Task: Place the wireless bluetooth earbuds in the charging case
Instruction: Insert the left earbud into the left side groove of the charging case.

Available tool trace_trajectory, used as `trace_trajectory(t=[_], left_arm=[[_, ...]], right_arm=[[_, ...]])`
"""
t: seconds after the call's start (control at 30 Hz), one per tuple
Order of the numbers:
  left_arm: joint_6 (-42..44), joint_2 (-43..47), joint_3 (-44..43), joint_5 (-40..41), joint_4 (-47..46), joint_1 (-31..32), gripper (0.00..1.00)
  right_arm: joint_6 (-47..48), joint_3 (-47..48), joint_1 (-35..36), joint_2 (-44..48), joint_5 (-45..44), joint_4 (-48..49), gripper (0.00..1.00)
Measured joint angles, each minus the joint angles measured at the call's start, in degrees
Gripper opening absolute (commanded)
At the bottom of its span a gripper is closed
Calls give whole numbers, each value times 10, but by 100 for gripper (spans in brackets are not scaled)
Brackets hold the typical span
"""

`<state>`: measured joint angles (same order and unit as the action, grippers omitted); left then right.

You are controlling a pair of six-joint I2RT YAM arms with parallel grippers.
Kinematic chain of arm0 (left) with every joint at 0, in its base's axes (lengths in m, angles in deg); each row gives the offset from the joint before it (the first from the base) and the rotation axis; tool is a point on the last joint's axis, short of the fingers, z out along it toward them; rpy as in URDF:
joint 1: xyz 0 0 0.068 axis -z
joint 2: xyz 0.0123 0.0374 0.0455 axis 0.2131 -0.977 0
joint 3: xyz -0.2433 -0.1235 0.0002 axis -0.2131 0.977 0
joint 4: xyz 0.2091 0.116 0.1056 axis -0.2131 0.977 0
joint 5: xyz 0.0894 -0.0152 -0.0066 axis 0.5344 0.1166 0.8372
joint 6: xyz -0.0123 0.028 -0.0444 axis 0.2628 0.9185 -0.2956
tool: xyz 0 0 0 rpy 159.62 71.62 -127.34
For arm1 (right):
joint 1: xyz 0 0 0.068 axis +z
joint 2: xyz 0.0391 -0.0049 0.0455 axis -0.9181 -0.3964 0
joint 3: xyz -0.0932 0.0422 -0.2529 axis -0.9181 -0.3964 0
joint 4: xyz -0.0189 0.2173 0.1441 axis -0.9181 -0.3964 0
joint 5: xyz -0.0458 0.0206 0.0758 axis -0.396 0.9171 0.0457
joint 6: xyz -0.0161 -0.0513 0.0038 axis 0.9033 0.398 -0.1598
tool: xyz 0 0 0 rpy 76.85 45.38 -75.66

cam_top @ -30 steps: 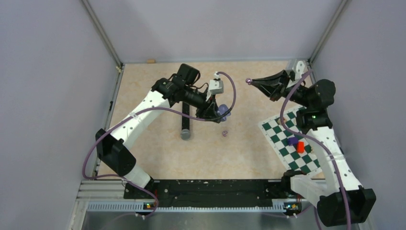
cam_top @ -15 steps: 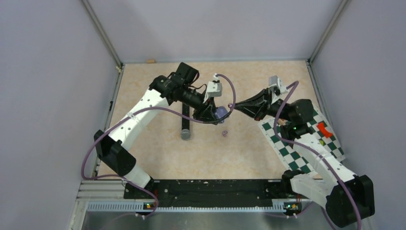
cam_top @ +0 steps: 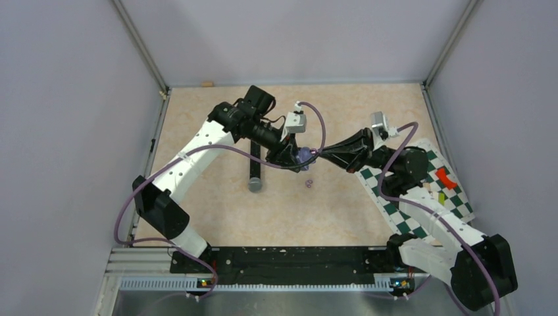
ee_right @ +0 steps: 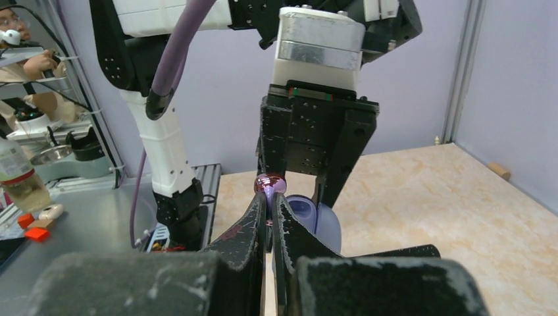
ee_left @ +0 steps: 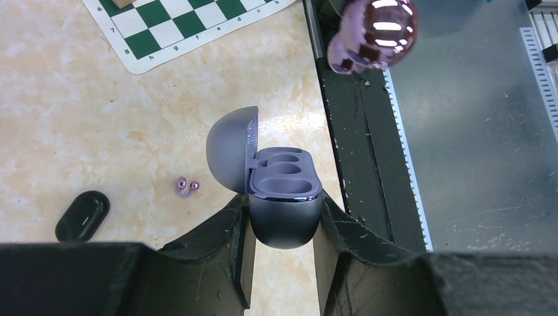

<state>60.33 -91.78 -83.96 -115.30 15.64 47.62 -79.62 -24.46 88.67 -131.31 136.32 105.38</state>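
My left gripper [ee_left: 283, 217] is shut on the purple charging case [ee_left: 284, 197], lid open, both wells empty; the case also shows in the top view [cam_top: 303, 156]. My right gripper [ee_right: 271, 197] is shut on a shiny purple earbud [ee_right: 270, 184], held just beside the case's open top; the earbud shows large at the top of the left wrist view [ee_left: 375, 33]. In the top view the right gripper [cam_top: 320, 153] meets the left gripper [cam_top: 294, 158] mid-table. A second purple earbud [cam_top: 308, 184] lies on the table below them, also seen in the left wrist view [ee_left: 186, 187].
A black microphone [cam_top: 255, 172] lies left of the case. A green-and-white checkerboard mat [cam_top: 421, 191] with a red block [cam_top: 445, 178] lies at the right. A small black oval object [ee_left: 82, 215] lies on the table in the left wrist view.
My right gripper has swung in from a short way off with the purple earbud to the case's opening. My left gripper has held the case nearly still.
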Motion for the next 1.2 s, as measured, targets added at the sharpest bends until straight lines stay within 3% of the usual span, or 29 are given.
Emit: trace_trajectory(t=[1.2], left_arm=[[0, -7, -2, 0, 3, 4, 0]], right_arm=[[93, -21, 52, -44, -38, -29, 0]])
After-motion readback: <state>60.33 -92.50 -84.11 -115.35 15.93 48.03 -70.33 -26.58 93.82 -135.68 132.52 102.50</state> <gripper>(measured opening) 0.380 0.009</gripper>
